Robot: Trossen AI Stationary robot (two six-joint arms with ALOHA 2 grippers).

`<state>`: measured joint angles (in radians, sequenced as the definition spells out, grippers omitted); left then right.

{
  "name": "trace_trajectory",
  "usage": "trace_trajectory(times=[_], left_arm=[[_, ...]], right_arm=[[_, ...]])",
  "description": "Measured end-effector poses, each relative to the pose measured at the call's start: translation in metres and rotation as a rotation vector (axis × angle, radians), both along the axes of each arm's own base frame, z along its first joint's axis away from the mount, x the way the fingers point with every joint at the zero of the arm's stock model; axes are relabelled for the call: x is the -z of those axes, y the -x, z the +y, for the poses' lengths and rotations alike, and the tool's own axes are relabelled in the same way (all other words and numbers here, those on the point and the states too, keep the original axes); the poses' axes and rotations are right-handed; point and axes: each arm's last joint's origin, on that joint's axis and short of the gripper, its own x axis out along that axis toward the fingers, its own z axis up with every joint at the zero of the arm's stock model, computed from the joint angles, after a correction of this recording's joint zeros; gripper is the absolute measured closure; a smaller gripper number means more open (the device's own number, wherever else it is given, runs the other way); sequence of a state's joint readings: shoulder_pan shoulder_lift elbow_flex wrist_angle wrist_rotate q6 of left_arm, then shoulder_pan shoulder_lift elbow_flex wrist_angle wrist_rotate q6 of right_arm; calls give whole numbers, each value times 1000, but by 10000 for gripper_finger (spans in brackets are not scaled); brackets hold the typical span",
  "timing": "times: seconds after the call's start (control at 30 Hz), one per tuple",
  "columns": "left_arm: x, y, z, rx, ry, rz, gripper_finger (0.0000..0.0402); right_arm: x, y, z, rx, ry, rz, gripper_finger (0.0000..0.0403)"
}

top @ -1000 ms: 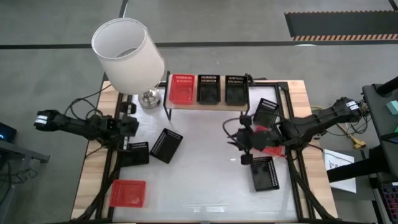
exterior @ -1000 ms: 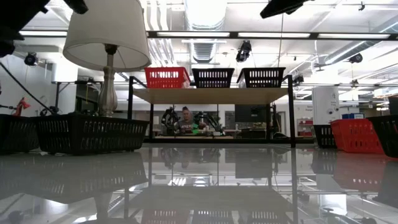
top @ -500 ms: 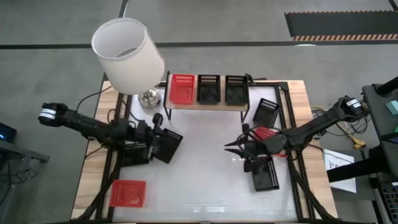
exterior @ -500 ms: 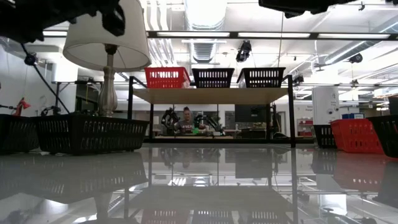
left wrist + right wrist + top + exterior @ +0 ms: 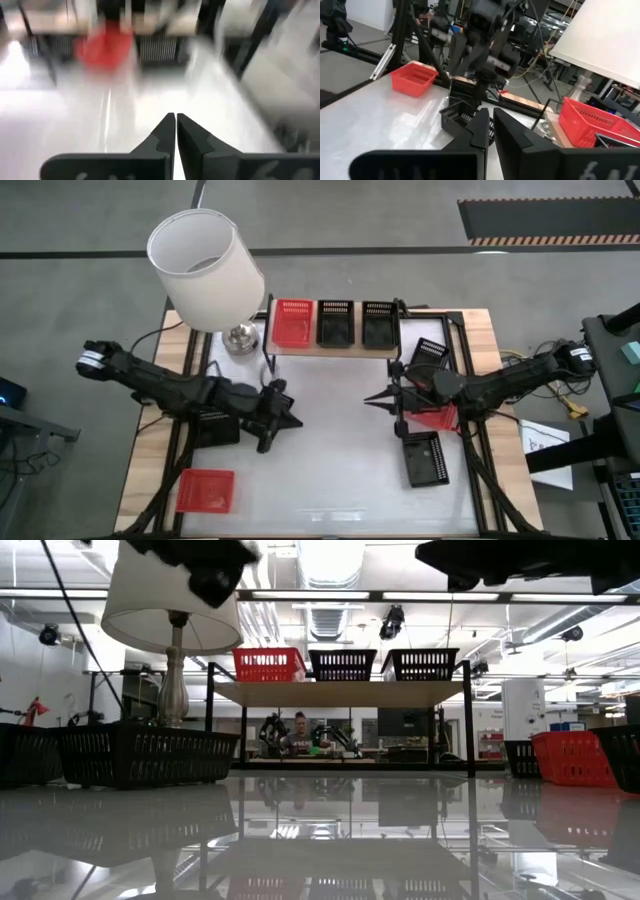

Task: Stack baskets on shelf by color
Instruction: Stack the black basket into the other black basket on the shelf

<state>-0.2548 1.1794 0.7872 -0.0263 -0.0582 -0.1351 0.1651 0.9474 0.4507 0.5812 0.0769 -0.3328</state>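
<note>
The shelf (image 5: 335,348) stands at the table's far edge with one red basket (image 5: 293,323) and two black baskets (image 5: 335,323) (image 5: 378,323) side by side on its top. My left gripper (image 5: 296,420) is shut and held in the air over the table's middle left, above a loose black basket (image 5: 462,116) that it mostly hides in the high view. My right gripper (image 5: 368,398) is shut and held in the air at the middle right, pointing toward the left. A red basket (image 5: 432,418) lies partly under the right arm.
Loose baskets lie on the table: black at the left (image 5: 215,427), red at the near left (image 5: 205,490), black at the near right (image 5: 425,458) and black at the far right (image 5: 430,355). A lamp with a white shade (image 5: 205,268) stands left of the shelf.
My left arm has reached toward the table's right, bringing its gripper from the left edge to above the loose black basket. My right gripper has turned and now points level toward the left.
</note>
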Motion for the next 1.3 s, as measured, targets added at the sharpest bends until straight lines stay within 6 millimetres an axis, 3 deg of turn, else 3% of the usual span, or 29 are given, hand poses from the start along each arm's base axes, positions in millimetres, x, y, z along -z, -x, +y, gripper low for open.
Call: trace_trajectory(times=[0.3, 0.53, 0.83, 1.13, 1.3], left_arm=[[3, 9, -24, -44, -200, 629, 402], [27, 17, -28, -33, -315, 907, 402], [36, 16, -29, 57, -405, 967, 395], [47, 15, -29, 143, -460, 936, 287], [65, 15, -30, 189, -430, 913, 267]], right_arm=[[7, 1, 0, -2, -42, 66, 385], [8, 1, 0, -1, -52, 74, 385], [9, 1, 0, 3, -73, 95, 385], [11, 2, 0, -2, -80, 115, 385], [12, 2, 1, -2, -86, 121, 385]])
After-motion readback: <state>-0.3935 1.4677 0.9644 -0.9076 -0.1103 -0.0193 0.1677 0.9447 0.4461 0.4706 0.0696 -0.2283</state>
